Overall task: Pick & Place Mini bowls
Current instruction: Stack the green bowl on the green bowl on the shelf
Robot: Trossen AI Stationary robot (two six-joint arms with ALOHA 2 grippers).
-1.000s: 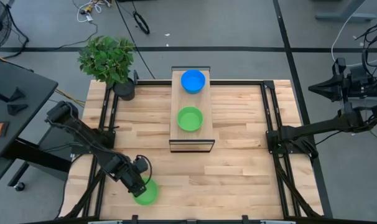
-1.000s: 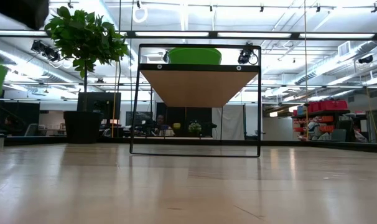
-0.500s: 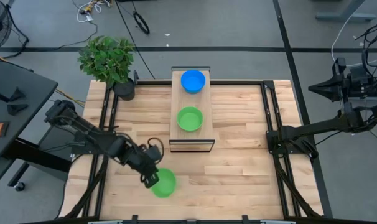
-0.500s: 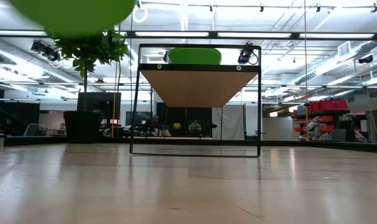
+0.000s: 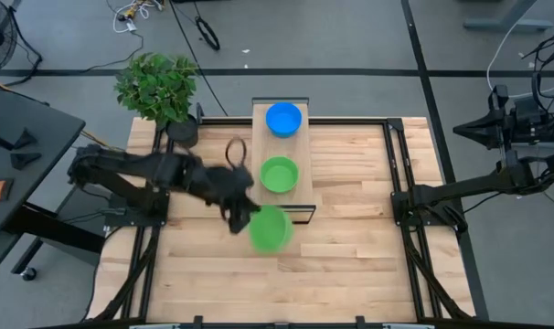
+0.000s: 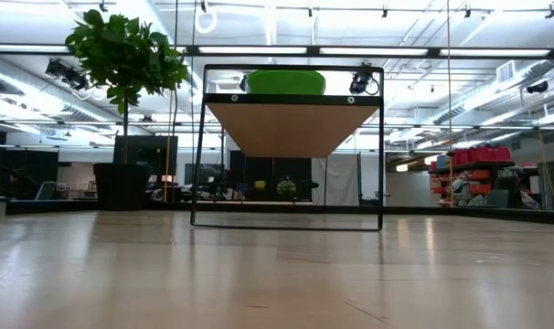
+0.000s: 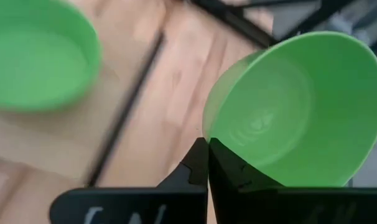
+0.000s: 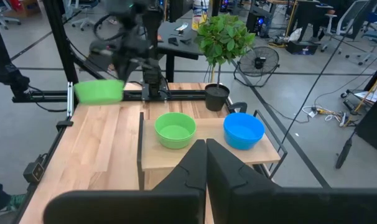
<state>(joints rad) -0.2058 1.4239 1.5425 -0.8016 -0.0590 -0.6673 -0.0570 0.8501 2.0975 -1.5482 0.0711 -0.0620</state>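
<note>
Fingers (image 7: 204,163) of the left gripper (image 5: 241,217) are pinched tight on the rim of a bright green round shallow plastic bowl (image 5: 271,228), which juts out past the fingertips, tilted with its hollow open to the wrist camera. Seen from above, this held bowl hangs over the pale wooden plank table (image 5: 350,265), just in front of the near edge of a small raised wooden shelf on a black wire frame (image 5: 303,192), with the left arm reaching in from the table's left side.

On the shelf sit two more mini bowls, both upright and apart from each other: a second green plastic bowl (image 5: 279,175) on the nearer half and a bright blue plastic bowl (image 5: 283,119) on the farther half. Neither has anything visible inside. In the low view only the green side (image 6: 286,82) of the shelf's nearer bowl shows above the shelf board.

A leafy green plant in a dark pot (image 5: 158,90) stands at the table's far left corner.

The right gripper (image 8: 206,163) waits off the table's right edge, its fingers pressed together on nothing.
</note>
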